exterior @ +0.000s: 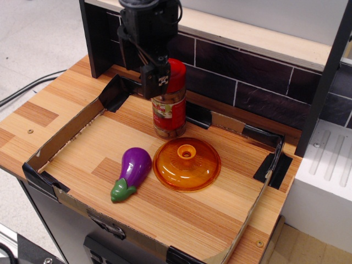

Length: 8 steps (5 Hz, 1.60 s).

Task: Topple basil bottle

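The basil bottle (170, 107) is a clear jar with a red cap, red label and brownish contents. It stands upright at the back of the cardboard-edged tray (60, 140), just behind the orange lid. My gripper (156, 82) hangs at the bottle's upper left, against the left side of the red cap. Its dark fingers look pressed together with no gap showing, and they hold nothing. The gripper covers part of the cap's left side.
A purple eggplant toy (132, 170) lies front left of the bottle. An orange round lid (187, 163) lies directly in front of it. A dark tiled back wall (247, 88) and a black post (324, 82) bound the rear and right.
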### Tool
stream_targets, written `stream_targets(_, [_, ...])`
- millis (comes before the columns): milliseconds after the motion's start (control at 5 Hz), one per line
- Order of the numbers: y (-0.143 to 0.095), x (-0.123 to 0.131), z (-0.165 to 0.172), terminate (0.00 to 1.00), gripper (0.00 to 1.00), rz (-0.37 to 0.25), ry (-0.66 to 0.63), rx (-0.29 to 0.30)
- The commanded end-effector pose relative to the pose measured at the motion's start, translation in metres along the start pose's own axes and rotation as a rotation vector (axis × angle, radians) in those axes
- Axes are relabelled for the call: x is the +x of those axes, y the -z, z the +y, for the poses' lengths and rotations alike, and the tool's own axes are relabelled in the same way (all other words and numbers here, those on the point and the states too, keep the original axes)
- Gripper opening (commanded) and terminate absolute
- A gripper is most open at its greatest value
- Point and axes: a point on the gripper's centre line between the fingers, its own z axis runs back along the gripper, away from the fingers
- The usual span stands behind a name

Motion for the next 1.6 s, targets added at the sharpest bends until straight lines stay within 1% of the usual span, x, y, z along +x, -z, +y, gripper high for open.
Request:
stream_targets(0, [-0.008,0.017,0.009,0.0,1.0,-0.033,0.054,-0.076])
stream_targets(200, [-0.004,0.022,0.009,0.0,1.0,-0.032,0.083,-0.096])
stream_targets(400, [0.002,0.024,0.007,0.0,1.0,-0.045,0.153,-0.135])
stream_targets(600, [0.002,0.024,0.006,0.0,0.0,-0.079,0.185,-0.135])
stream_targets(800, [0.003,0.022,0.005,0.0,0.0,-0.125,0.197,-0.11])
stream_targets(1000, [-0.007,0.015,0.008,0.0,0.0,-0.111,0.169,-0.067])
stream_targets(1200, [-0.015,0.007,0.006,0.0,0.0,-0.04,0.147,-0.051])
stream_targets(1400, [-0.016,0.004,0.002,0.0,0.0,0.047,0.115,-0.025])
